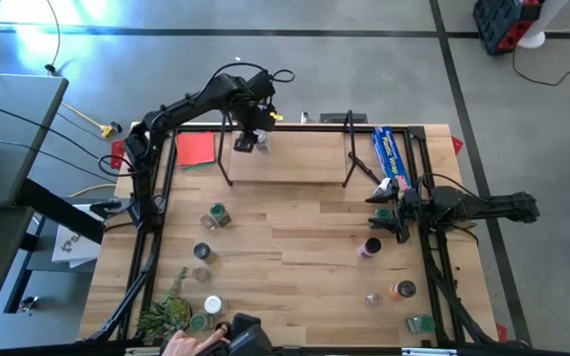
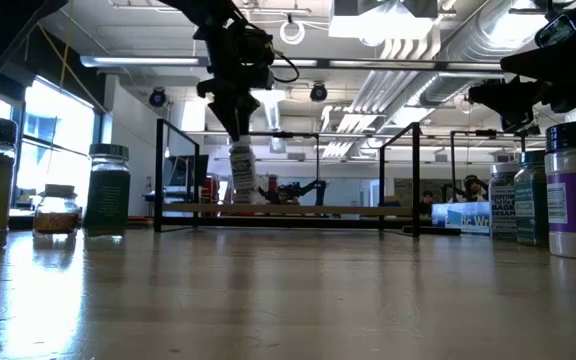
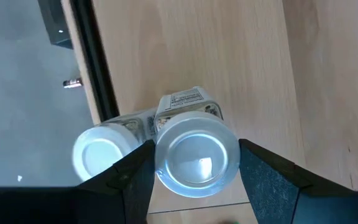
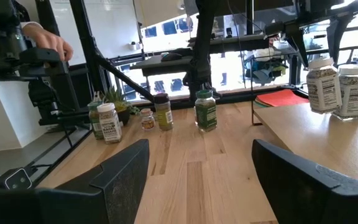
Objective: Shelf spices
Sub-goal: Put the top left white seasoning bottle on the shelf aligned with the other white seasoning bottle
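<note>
Left wrist view: the left arm's dark fingers [image 3: 126, 180] flank a white-capped spice jar [image 3: 196, 152], closed against its lid from both sides, above the shelf's [image 1: 285, 158] light wooden board. A second white-capped jar [image 3: 104, 149] stands touching the gripped one, just outside one finger, near the board's edge beside the table's black back rail. Seen from above, the left gripper [image 1: 247, 138] hangs over the shelf's left end, with a flat red square [image 1: 195, 149] beside it. The right gripper [image 1: 384, 211] waits at the table's [image 1: 295, 247] right edge, its fingers [image 4: 126, 177] spread wide and holding nothing. Out ahead of those open fingers, several spice jars [image 4: 160, 112] stand loose on the table near a green plant [image 4: 114, 96]. A long blue box [image 1: 389, 156] lies just beyond the right gripper. A person's hand [image 4: 51, 40] shows at the table's near edge.
</note>
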